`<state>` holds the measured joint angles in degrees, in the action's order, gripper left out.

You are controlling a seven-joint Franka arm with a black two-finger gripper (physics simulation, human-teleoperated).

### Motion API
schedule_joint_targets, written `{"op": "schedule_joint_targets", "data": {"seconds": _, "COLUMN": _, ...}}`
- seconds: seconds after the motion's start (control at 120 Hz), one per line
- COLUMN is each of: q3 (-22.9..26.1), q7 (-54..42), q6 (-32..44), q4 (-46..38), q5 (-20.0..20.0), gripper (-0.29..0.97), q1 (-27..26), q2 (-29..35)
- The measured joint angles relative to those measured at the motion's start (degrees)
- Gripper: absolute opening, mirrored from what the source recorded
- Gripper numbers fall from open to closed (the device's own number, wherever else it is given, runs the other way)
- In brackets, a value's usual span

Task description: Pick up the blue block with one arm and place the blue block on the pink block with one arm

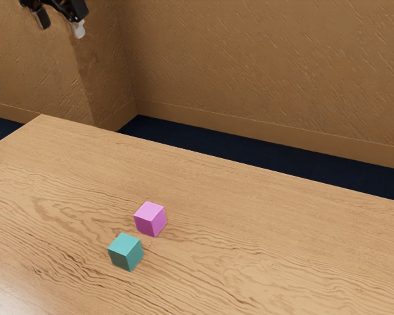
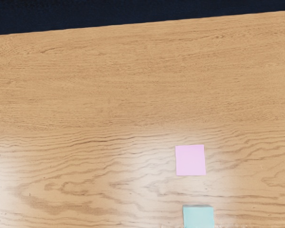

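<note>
Two blocks sit close together on the table [image 1: 282, 230], and that's the main worry. The blue block [image 1: 125, 252] is just beside the pink block [image 1: 150, 218], not touching, so a finger coming down on the pink side could clip the pink one and shove it away. I'd also guess a slightly off-centre grab would twist the cube, and then it lands crooked on top and slides off.

The gripper [image 1: 59, 21] hangs high up at the exterior view's upper left, well apart from both blocks, fingers spread and holding nothing.

The blue block looks more teal than blue – a small, plain, sharp-edged cube, resting flat. From the wrist camera it [image 2: 198, 217] sits nearer the hand than the pink one [image 2: 190, 160].
</note>
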<state>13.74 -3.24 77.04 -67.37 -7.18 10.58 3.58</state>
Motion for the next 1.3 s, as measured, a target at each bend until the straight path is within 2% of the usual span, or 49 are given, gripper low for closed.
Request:
{"op": "schedule_joint_targets", "data": {"seconds": 0.058, "q3": 1.9, "q7": -0.1, "q6": -2.2, "q4": 1.0, "q5": -3.5, "gripper": 0.68, "q1": -6.7, "q2": -3.0}}
{"op": "schedule_joint_targets", "data": {"seconds": 0.125, "q3": 1.9, "q7": -0.7, "q6": -4.1, "q4": 1.4, "q5": -2.9, "gripper": 0.68, "q1": -14.0, "q2": -9.4}}
{"op": "schedule_joint_targets", "data": {"seconds": 0.158, "q3": 1.8, "q7": -1.0, "q6": -4.4, "q4": 1.2, "q5": -2.6, "gripper": 0.67, "q1": -12.2, "q2": -11.8}}
{"op": "schedule_joint_targets", "data": {"seconds": 0.208, "q3": 1.7, "q7": -1.3, "q6": -3.3, "q4": -2.8, "q5": -2.3, "gripper": 0.67, "q1": -4.9, "q2": -12.9}}
{"op": "schedule_joint_targets", "data": {"seconds": 0.292, "q3": 1.6, "q7": -1.4, "q6": 3.7, "q4": -21.5, "q5": -2.1, "gripper": 0.68, "q1": 2.4, "q2": -6.7}}
{"op": "schedule_joint_targets", "data": {"seconds": 0.342, "q3": 1.5, "q7": -1.2, "q6": 8.9, "q4": -27.7, "q5": -2.0, "gripper": 0.68, "q1": 3.8, "q2": -7.1}}
{"op": "schedule_joint_targets", "data": {"seconds": 0.433, "q3": 1.3, "q7": -0.8, "q6": 17.6, "q4": -30.9, "q5": -2.0, "gripper": 0.68, "q1": 2.0, "q2": -12.4}}
{"op": "schedule_joint_targets", "data": {"seconds": 0.542, "q3": 0.8, "q7": -0.4, "q6": 24.3, "q4": -32.7, "q5": -1.7, "gripper": 0.68, "q1": -0.2, "q2": -14.3}}
{"op": "schedule_joint_targets", "data": {"seconds": 0.625, "q3": -0.4, "q7": -0.2, "q6": 28.4, "q4": -36.5, "q5": -0.8, "gripper": 0.68, "q1": -0.8, "q2": -14.3}}
{"op": "schedule_joint_targets", "data": {"seconds": 0.9, "q3": -4.3, "q7": 0.5, "q6": 44.0, "q4": -57.4, "q5": 4.1, "gripper": 0.68, "q1": -3.9, "q2": -9.3}}
{"op": "schedule_joint_targets", "data": {"seconds": 1.108, "q3": -5.1, "q7": 0.8, "q6": 52.5, "q4": -62.2, "q5": 7.3, "gripper": 0.68, "q1": -4.7, "q2": -11.9}}
{"op": "schedule_joint_targets", "data": {"seconds": 1.3, "q3": -5.3, "q7": 1.1, "q6": 56.8, "q4": -62.9, "q5": 8.3, "gripper": 0.68, "q1": -5.0, "q2": -13.1}}
